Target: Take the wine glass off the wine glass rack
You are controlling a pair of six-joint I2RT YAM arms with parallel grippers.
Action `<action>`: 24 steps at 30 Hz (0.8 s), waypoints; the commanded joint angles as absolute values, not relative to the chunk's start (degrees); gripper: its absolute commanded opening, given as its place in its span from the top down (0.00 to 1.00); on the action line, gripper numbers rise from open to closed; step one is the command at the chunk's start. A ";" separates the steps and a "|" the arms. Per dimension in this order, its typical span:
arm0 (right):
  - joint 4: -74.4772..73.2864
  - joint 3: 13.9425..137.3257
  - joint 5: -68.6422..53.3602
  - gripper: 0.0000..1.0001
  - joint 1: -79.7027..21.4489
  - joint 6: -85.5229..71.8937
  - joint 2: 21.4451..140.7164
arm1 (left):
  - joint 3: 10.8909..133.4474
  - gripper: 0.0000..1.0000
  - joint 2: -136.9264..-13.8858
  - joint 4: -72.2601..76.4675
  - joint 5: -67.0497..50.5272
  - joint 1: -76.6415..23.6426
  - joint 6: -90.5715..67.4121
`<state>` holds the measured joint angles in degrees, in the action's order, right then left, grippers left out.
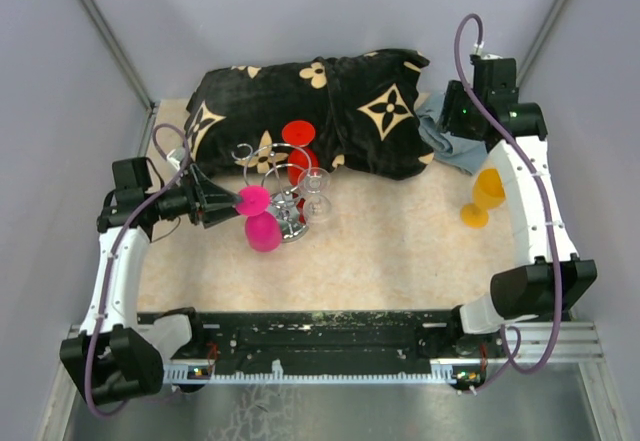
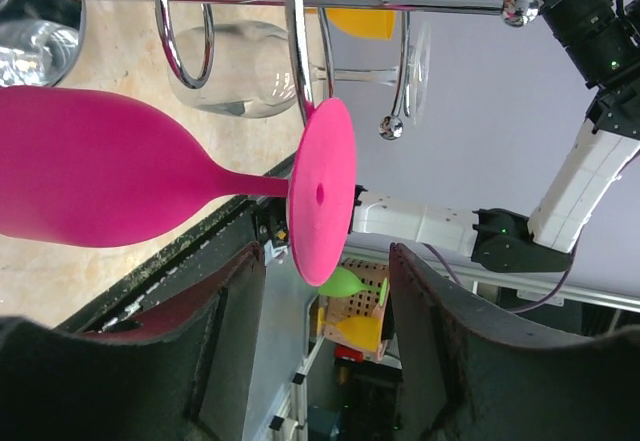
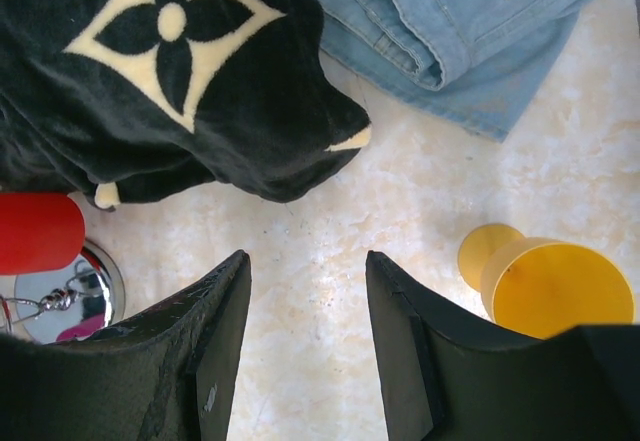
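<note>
The chrome wine glass rack (image 1: pixel 287 204) stands left of centre on its mirrored disc base. A pink wine glass (image 1: pixel 261 223) hangs upside down from it, next to a red glass (image 1: pixel 298 144) and a clear glass (image 1: pixel 316 194). My left gripper (image 1: pixel 232 201) is open just left of the pink foot. In the left wrist view the pink foot disc (image 2: pixel 322 191) hangs on the rack's wire (image 2: pixel 298 51), and its edge reaches between my open fingers (image 2: pixel 420 301) without touching them. My right gripper (image 1: pixel 456 111) is open and empty, high at the back right.
A yellow glass (image 1: pixel 485 197) stands upright on the table at the right, also in the right wrist view (image 3: pixel 555 296). A black patterned blanket (image 1: pixel 320 111) lies across the back, with folded jeans (image 3: pixel 470 21) beside it. The rack's mirrored base (image 3: pixel 70 301) shows at the lower left there.
</note>
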<state>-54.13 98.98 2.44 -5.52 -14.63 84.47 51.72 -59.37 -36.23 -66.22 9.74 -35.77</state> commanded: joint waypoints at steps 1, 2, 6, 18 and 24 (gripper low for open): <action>-52.14 99.02 2.71 0.50 -5.98 -14.06 81.66 | 50.56 0.42 -59.88 -35.20 -68.77 9.78 -36.09; -52.20 99.02 2.75 0.50 -5.98 -14.06 81.53 | 50.47 0.43 -59.79 -35.26 -68.84 9.76 -36.02; -52.12 98.84 2.98 0.50 -5.97 -14.06 81.13 | 50.00 0.50 -59.58 -35.75 -69.55 9.76 -36.31; -51.67 97.38 3.37 0.50 -5.97 -14.33 79.80 | 48.34 0.79 -59.07 -35.01 -71.53 9.76 -37.53; -51.85 96.57 3.82 0.50 -5.98 -13.82 79.20 | 48.78 1.00 -59.06 -36.56 -72.63 9.79 -36.92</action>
